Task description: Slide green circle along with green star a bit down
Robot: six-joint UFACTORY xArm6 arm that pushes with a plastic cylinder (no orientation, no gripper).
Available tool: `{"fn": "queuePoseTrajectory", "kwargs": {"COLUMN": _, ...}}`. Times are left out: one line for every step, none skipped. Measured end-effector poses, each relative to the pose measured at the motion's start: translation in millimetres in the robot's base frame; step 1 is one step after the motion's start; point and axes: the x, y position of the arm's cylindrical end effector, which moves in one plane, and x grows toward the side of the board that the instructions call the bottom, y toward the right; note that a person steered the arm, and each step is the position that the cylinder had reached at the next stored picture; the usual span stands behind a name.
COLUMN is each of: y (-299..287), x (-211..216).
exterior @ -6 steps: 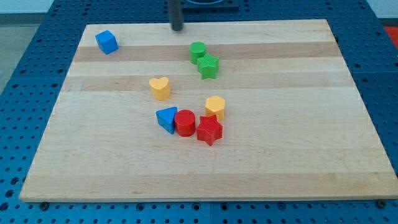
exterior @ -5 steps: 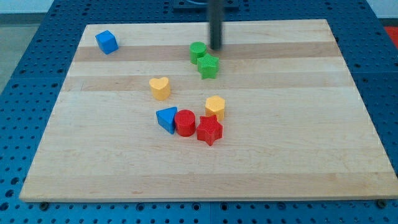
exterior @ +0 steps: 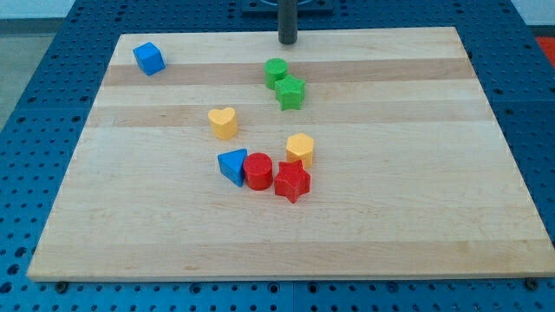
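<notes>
The green circle (exterior: 276, 71) sits near the top middle of the wooden board (exterior: 416, 173). The green star (exterior: 291, 92) touches it at its lower right. My tip (exterior: 287, 41) is at the board's top edge, just above the green circle and a little to its right, with a small gap between them. It touches no block.
A blue cube (exterior: 148, 58) lies at the top left. A yellow heart (exterior: 223, 122) is left of centre. A yellow hexagon (exterior: 300, 149), a blue triangle (exterior: 232, 165), a red cylinder (exterior: 257, 171) and a red star (exterior: 292, 181) cluster in the middle.
My tip swept from the top edge right and down next to the green circle, then moved back up to the top edge. No block has moved.
</notes>
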Motion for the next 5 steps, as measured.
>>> {"fn": "queuePoseTrajectory", "kwargs": {"y": 0, "x": 2}}
{"fn": "queuePoseTrajectory", "kwargs": {"y": 0, "x": 13}}
{"fn": "queuePoseTrajectory", "kwargs": {"y": 7, "x": 67}}
{"fn": "queuePoseTrajectory", "kwargs": {"y": 53, "x": 189}}
{"fn": "queuePoseTrajectory", "kwargs": {"y": 55, "x": 195}}
